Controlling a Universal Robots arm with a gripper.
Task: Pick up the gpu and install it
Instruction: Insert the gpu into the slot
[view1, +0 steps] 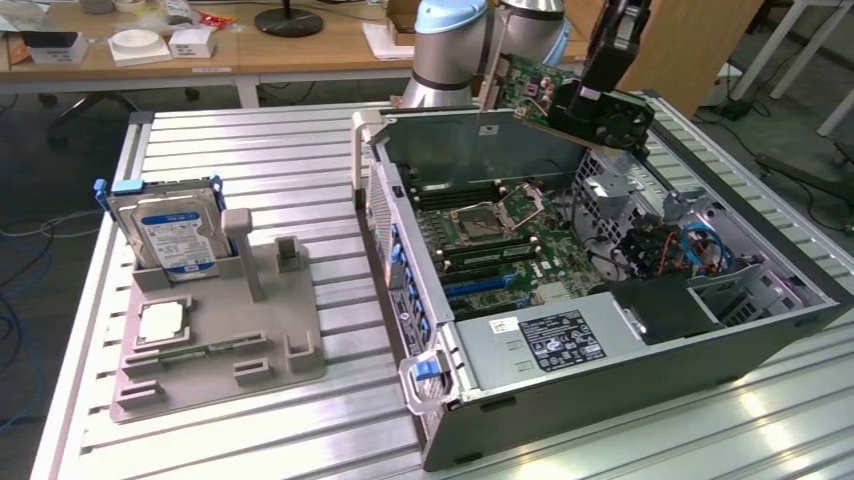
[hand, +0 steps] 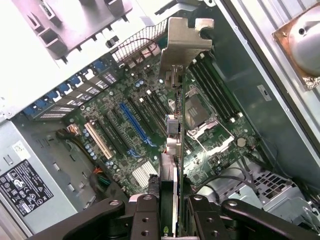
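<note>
**While the gpu hangs over the open case: handling notes**

Since I'm driving remotely, nearest first: the gripper has its fingers clamped on the card. It sits edge-on, bracket pointing away, above the motherboard. My guess: light, stiff, fragile. Grip the bare board edge, never the fan.

A grey holder lies by the table's edge on the exterior view's left. A hard drive stands upright at its far end, with a chip and a memory stick flat nearer the front. An open case lies toward the opposite edge, its motherboard and labelled power supply exposed.
</note>
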